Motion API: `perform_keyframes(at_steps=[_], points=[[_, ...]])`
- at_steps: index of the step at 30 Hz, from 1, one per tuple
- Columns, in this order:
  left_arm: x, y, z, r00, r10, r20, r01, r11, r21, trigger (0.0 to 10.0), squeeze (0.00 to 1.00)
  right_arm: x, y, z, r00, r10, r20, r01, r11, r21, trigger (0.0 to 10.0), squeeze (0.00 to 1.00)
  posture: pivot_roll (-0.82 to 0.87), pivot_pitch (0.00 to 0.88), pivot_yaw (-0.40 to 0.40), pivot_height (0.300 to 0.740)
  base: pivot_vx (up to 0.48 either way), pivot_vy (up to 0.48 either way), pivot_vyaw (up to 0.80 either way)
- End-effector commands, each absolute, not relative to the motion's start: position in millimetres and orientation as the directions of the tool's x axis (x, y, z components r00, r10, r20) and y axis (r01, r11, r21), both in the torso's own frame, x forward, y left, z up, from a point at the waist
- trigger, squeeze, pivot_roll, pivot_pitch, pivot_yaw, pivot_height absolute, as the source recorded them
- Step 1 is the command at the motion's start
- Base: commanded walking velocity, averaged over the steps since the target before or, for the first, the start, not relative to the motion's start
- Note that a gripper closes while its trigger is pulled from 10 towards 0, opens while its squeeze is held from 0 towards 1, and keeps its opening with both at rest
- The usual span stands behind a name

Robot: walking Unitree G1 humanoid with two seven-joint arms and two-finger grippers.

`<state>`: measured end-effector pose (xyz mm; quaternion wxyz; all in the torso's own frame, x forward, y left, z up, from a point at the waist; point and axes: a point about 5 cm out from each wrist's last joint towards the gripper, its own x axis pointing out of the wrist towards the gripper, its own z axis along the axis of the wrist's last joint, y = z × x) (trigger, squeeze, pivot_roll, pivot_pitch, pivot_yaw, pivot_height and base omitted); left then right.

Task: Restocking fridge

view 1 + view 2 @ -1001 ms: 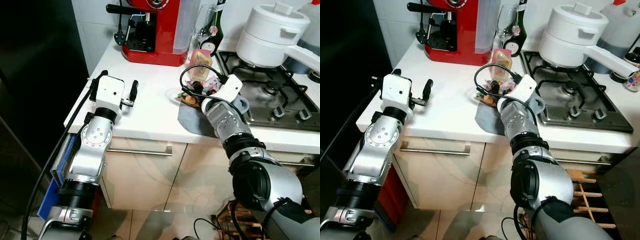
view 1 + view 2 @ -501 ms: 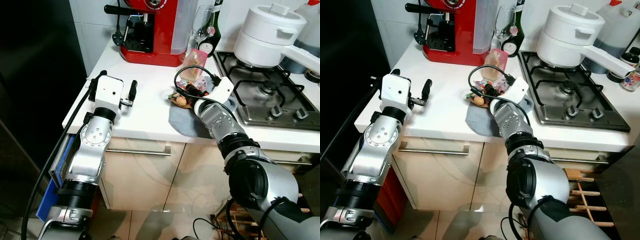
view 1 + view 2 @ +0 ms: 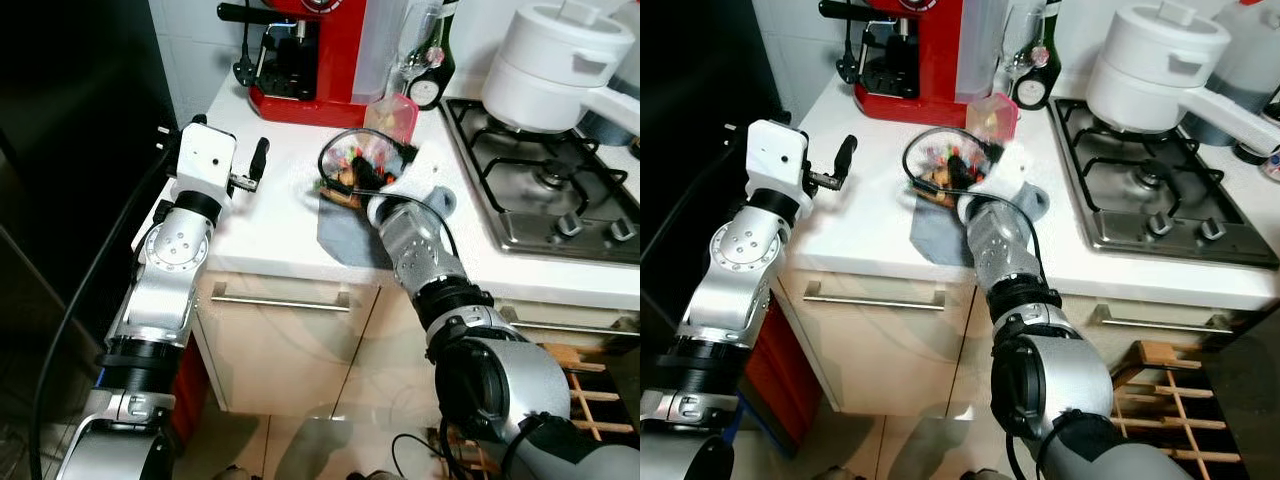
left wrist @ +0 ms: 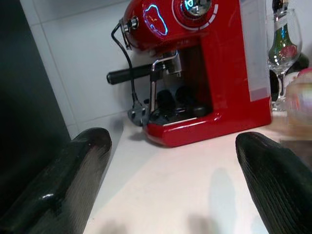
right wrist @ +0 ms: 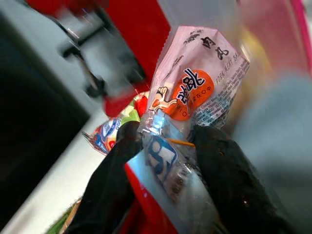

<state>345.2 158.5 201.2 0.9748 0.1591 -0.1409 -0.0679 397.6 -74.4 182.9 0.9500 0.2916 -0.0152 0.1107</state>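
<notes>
Your right gripper (image 5: pixel 165 161) is clamped on a clear and pink snack packet (image 5: pixel 195 92); in the wrist view the two black fingers (image 5: pixel 114 180) pinch the packet's lower end, with its orange label above them. From the head views, that gripper holds a bunch of colourful packets (image 3: pixel 352 165) over the white bench (image 3: pixel 280 215), just above a grey cloth (image 3: pixel 350 230) near the bench edge. A pink-lidded tub (image 3: pixel 392 115) stands just behind the bunch, near a wine glass (image 3: pixel 415 50) and a dark bottle (image 3: pixel 436 75).

Your left gripper (image 4: pixel 170 161) is open, its fingers (image 4: pixel 73 170) spread wide apart and holding nothing. It hovers over the bench's left end, facing a red coffee machine (image 4: pixel 204 73) that stands at the back against the white tiled wall (image 4: pixel 78 73). To the right of the cloth you have a steel gas hob (image 3: pixel 550 190) carrying a white pot (image 3: pixel 555 65). Below the bench are cream cupboard fronts with metal handles (image 3: pixel 278 299).
</notes>
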Motion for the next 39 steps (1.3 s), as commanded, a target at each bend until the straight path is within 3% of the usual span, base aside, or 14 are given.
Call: perform_keyframes(at_steps=[1, 19, 26, 30, 31, 34, 39], points=[[345.3, 153.2, 201.0, 0.946, -0.203, 0.251, 0.113, 0.937, 0.33, 10.0, 0.0, 397.6, -78.1, 197.5, 0.964, 0.186, 0.188, -0.258, 0.825, 0.503, 0.0, 0.0, 0.04, 0.0, -0.051, 0.74, 0.0, 0.0, 0.0], [344.5, 154.7, 197.6, 0.948, -0.21, 0.238, 0.127, 0.937, 0.324, 10.0, 0.0, 390.5, -84.7, 216.5, 0.918, 0.159, 0.364, -0.28, 0.909, 0.308, 0.0, 0.0, 0.04, 0.0, -0.054, 0.74, 0.0, 0.0, 0.0], [343.3, 151.2, 195.9, 0.947, -0.218, 0.234, 0.138, 0.938, 0.317, 10.0, 0.0, 391.8, -94.2, 217.2, 0.922, 0.116, 0.368, -0.239, 0.921, 0.308, 0.0, 0.0, 0.04, 0.0, -0.055, 0.74, 0.0, 0.0, 0.0], [343.1, 150.2, 194.4, 0.95, -0.214, 0.227, 0.14, 0.944, 0.3, 10.0, 0.0, 391.4, -103.3, 224.4, 0.91, 0.07, 0.409, -0.184, 0.952, 0.245, 0.0, 0.0, 0.04, 0.0, -0.056, 0.74, 0.0, 0.0, 0.0], [342.3, 149.0, 192.6, 0.954, -0.204, 0.22, 0.143, 0.954, 0.264, 10.0, 0.0, 388.0, -111.8, 233.7, 0.876, 0.051, 0.48, -0.114, 0.988, 0.104, 0.0, 0.0, 0.04, 0.0, -0.06, 0.74, 0.0, 0.0, 0.0], [340.3, 147.2, 189.8, 0.96, -0.185, 0.208, 0.145, 0.97, 0.193, 10.0, 0.0, 381.9, -126.0, 240.4, 0.832, 0.024, 0.554, -0.01, 1.0, -0.028, 0.0, 0.0, 0.04, 0.0, -0.06, 0.74, 0.0, 0.0, 0.0], [335.2, 140.8, 194.4, 0.946, -0.195, 0.26, 0.139, 0.966, 0.219, 10.0, 0.0, 374.6, -143.9, 241.1, 0.797, -0.026, 0.604, 0.103, 0.99, -0.093, 0.0, 0.0, 0.03, 0.0, -0.057, 0.74, 0.0, 0.0, 0.0]])
